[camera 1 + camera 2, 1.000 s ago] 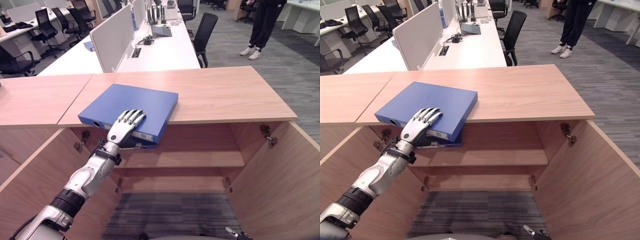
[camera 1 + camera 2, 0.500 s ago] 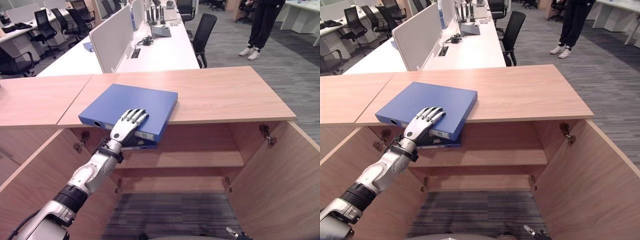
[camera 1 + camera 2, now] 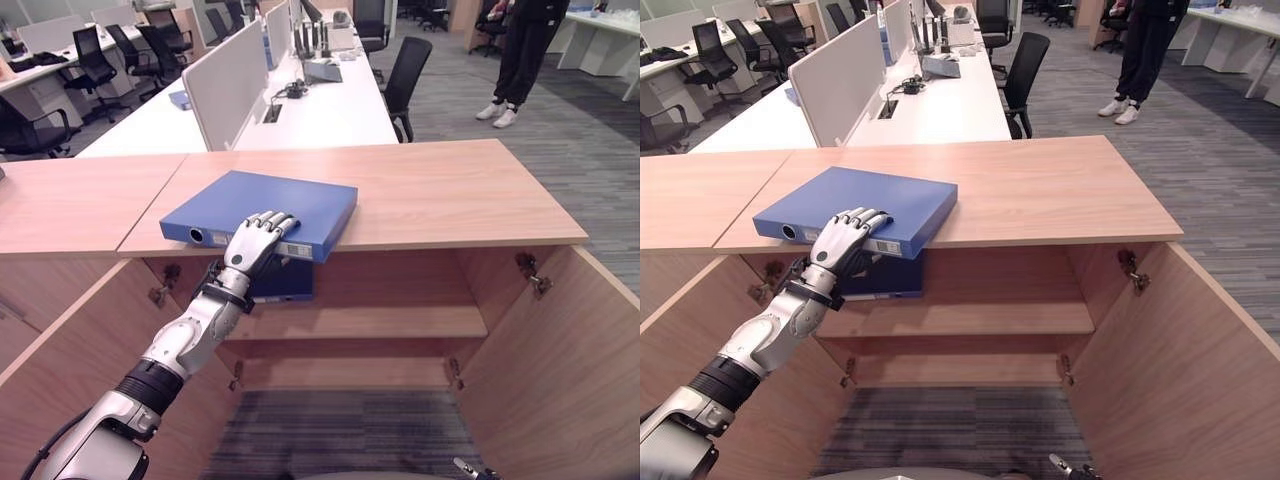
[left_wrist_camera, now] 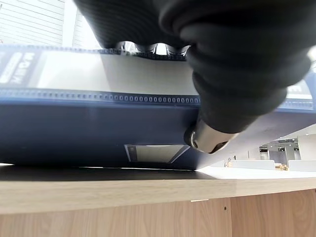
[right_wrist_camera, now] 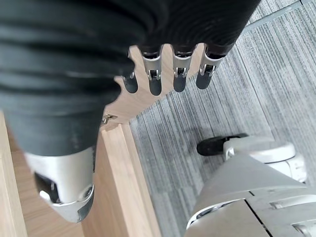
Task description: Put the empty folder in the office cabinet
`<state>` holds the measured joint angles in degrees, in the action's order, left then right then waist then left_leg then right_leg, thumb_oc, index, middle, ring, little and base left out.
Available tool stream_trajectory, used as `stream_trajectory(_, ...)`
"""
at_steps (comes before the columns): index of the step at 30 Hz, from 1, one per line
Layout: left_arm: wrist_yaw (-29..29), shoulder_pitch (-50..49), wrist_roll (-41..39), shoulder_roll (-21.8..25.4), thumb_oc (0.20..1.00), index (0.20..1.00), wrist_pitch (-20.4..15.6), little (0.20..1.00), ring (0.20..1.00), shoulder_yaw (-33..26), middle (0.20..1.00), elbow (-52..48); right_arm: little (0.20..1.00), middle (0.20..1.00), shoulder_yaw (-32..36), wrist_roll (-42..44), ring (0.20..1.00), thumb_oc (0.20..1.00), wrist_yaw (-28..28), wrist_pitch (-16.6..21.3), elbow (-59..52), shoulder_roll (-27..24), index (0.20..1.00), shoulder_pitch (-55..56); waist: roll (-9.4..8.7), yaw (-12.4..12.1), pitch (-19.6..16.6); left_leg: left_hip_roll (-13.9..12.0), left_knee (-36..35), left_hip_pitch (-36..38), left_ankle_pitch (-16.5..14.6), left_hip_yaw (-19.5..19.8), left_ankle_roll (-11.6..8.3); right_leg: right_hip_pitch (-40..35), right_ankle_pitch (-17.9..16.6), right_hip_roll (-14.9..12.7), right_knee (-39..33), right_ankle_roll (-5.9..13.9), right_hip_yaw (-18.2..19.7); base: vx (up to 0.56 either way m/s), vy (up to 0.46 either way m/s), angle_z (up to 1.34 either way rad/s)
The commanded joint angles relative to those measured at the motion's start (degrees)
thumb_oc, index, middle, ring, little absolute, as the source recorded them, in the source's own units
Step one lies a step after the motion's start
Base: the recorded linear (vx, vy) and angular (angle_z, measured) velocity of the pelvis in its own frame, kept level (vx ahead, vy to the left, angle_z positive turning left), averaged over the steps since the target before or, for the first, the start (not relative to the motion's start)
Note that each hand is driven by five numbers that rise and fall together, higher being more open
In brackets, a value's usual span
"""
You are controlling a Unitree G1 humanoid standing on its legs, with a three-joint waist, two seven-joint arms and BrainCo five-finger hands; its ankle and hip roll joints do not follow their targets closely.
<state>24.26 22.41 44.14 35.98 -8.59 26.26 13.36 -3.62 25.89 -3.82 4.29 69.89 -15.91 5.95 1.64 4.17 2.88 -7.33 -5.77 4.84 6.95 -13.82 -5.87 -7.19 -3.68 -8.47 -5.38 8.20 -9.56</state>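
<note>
Left hand [image 3: 255,246] is gripping the blue folder [image 3: 265,212] at its spine on the cabinet top [image 3: 450,195]; right hand [image 5: 168,69] is hanging relaxed, holding nothing.

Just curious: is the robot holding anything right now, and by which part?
Yes: its left hand grips the blue folder by the labelled spine edge overhanging the cabinet top.

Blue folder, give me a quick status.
Left hand fingers curled over blue folder edge on cabinet top. Right hand open, idle. Another folder on shelf below.

silver-grey arm [image 3: 170,350], dark-tipped fingers [image 5: 154,85] (ribbed cover)
</note>
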Motion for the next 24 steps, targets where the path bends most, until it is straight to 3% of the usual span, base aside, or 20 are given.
stream_trajectory(1,-0.9,5.7,-3.1,0.5,0.2,0.2,0.8,0.2,0.2,-2.5,0.2,2.6,1.0,1.0,1.0,2.2,1.0,1.0,-0.3,0.8,0.9,-0.1,1.0,-5.1,-1.08,-0.3,4.2,2.3,0.8,5.7,-9.4,1.1,-0.73,-2.3,5.2,-0.5,0.8,2.69,-0.7,0.0,0.0,0.0)
stream_trajectory(7,0.0,7.6,-5.1,1.5,0.2,0.2,1.0,0.2,0.2,-4.7,0.2,-0.1,1.0,1.0,0.6,2.0,1.0,1.0,-0.2,0.8,0.7,0.1,1.0,-5.2,-1.02,-0.4,4.1,2.2,0.8,5.9,-9.3,1.1,-0.8,-2.5,5.4,-0.4,0.8,2.57,-0.9,0.0,0.0,0.0)
stream_trajectory(18,3.3,12.1,-15.3,2.6,0.2,0.2,-0.2,0.2,0.2,-14.2,0.2,-9.2,1.0,1.0,-0.8,2.0,1.0,1.0,0.5,0.9,-0.1,0.9,1.0,-5.9,-0.75,-0.9,3.6,2.0,0.8,5.8,-9.0,1.6,-1.03,-2.9,5.5,-0.6,0.7,2.46,-1.3,0.0,0.0,0.0)
stream_trajectory(24,3.8,11.4,-30.8,0.8,0.2,0.2,-5.3,0.2,0.2,-22.7,0.2,-19.0,1.0,1.0,-1.8,1.8,1.0,1.0,1.4,1.2,-1.7,1.4,1.0,-6.2,-0.27,-1.5,3.4,2.0,0.8,5.8,-8.7,2.0,-1.15,-3.0,5.5,-0.6,0.5,2.26,-1.4,0.0,0.0,0.0)
